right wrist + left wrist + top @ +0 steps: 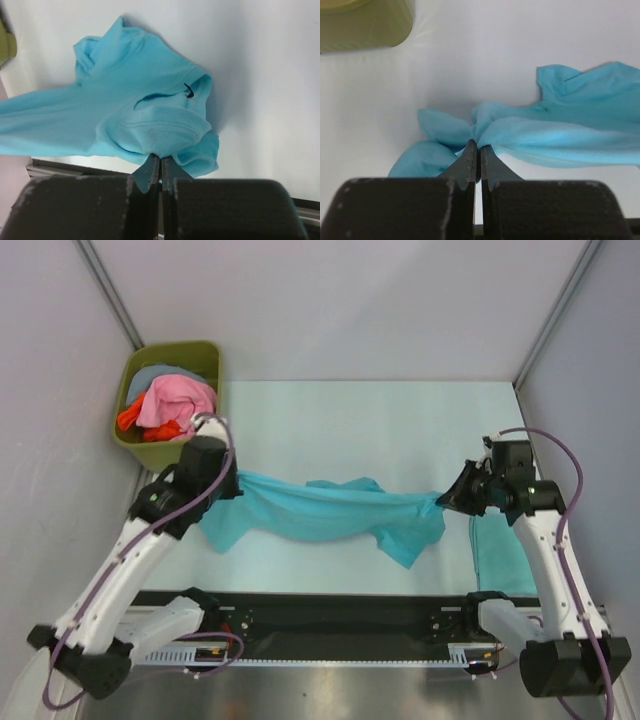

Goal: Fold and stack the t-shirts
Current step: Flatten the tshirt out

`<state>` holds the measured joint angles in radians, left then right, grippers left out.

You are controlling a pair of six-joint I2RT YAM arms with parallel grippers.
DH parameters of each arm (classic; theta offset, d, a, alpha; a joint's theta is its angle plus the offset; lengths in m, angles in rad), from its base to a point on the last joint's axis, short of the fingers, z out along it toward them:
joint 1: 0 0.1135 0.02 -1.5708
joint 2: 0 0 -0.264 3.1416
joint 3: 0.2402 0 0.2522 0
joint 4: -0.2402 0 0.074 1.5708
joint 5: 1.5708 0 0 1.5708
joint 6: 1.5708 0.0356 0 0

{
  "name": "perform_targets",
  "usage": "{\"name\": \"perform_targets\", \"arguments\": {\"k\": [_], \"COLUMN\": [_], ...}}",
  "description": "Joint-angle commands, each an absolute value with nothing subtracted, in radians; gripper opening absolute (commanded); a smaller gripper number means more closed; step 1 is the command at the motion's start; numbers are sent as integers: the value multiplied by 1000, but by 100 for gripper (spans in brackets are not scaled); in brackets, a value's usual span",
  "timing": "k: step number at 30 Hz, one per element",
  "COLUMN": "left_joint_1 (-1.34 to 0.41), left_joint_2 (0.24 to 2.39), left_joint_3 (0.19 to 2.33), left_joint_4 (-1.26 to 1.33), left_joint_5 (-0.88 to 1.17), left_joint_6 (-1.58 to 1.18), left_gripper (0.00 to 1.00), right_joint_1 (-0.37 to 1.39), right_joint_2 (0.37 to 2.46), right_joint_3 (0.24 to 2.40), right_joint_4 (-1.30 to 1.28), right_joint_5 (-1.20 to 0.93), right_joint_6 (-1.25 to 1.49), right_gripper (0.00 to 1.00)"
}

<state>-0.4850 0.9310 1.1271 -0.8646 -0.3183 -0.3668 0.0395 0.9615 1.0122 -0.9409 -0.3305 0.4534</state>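
**lurker_a:** so where's the t-shirt (330,510) sitting right now?

**standing_by_rig:** It's hanging stretched over the middle of the table (400,420), with its long axis running left to right between the two arms. The left gripper (225,483) is pinching one bunched end with its fingers clamped on the fabric. The right gripper (450,498) is squeezing the other end the same way.

**lurker_a:** which end's the neck?

**standing_by_rig:** From overhead I can't tell, it's just showing a sagging teal band with one corner drooping toward the near edge. The right wrist cam is showing the neck opening and a small dark label (189,91) just past those fingers, so the collar's pointing right. The left wrist cam is only catching crumpled folds (and a corner of the olive bin (365,25)). Overhead is also showing a second teal cloth (498,550) lying flat under the right arm.
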Motion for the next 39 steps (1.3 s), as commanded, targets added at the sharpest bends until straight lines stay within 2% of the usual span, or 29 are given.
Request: {"name": "perform_targets", "arguments": {"k": [1,5,6,7,10,11,12,13,14,17,18,19,21,23,26,27,29,30,32,33,34,36,39], "left_joint_1": [-483,-454,-446,-440,-436,-436,-434,-434,-436,-454,-462,-469,-485,-486,-483,-480,-445,-421,-314,-270,-200,-154,-89], "left_joint_2": [1104,1386,1443,1568,1744,1850,1903,1952,2000,1997,1929,1890,1750,1637,1444,1406,1317,1293,1252,1247,1246,1291,1437], "left_joint_3": [1192,1317,1354,1440,1648,1708,1780,1950,2023,2059,2022,1926,1817,1613,1349,1285,1123,1082,968,945,912,894,925], "left_joint_4": [-786,-762,-761,-762,-753,-752,-773,-875,-926,-983,-982,-965,-959,-931,-922,-914,-890,-879,-804,-776,-714,-655,-595], "left_joint_5": [-362,-406,-429,-455,-589,-610,-641,-656,-649,-585,-581,-575,-545,-467,-420,-413,-394,-361,-303,-258,-205,-189,-192], "left_joint_6": [-267,-189,-155,-138,-81,-71,-71,-93,-113,-164,-181,-187,-234,-270,-322,-339,-354,-371,-379,-388,-391,-385,-371], "left_gripper": [0,0,3,2,0,6,31,47,50,83,99,100,98,90,73,64,58,47,38,36,37,41,41], "right_joint_1": [12,-64,-78,-78,-81,-84,-86,-92,-92,-75,-74,-72,-51,-3,118,155,179,193,239,248,261,270,293], "right_joint_2": [1122,1343,1392,1434,1630,1731,1773,1822,1857,1859,1808,1775,1688,1580,1445,1398,1273,1234,1149,1131,1115,1097,1106], "right_joint_3": [1089,1129,1140,1156,1296,1384,1429,1480,1540,1615,1580,1545,1453,1329,1165,1122,983,935,849,830,816,786,779], "right_joint_4": [-910,-836,-810,-766,-752,-765,-782,-852,-897,-981,-992,-989,-965,-969,-983,-977,-937,-919,-887,-878,-870,-859,-836], "right_joint_5": [-321,-357,-360,-353,-305,-276,-253,-235,-203,-117,-94,-84,-107,-106,-124,-138,-205,-218,-245,-262,-277,-320,-331], "right_joint_6": [456,446,424,411,371,362,353,322,304,238,235,238,248,256,284,320,357,367,396,405,434,460,489], "right_gripper": [0,0,3,4,5,7,20,25,28,43,53,57,59,58,57,53,45,36,30,24,23,22,22]}}
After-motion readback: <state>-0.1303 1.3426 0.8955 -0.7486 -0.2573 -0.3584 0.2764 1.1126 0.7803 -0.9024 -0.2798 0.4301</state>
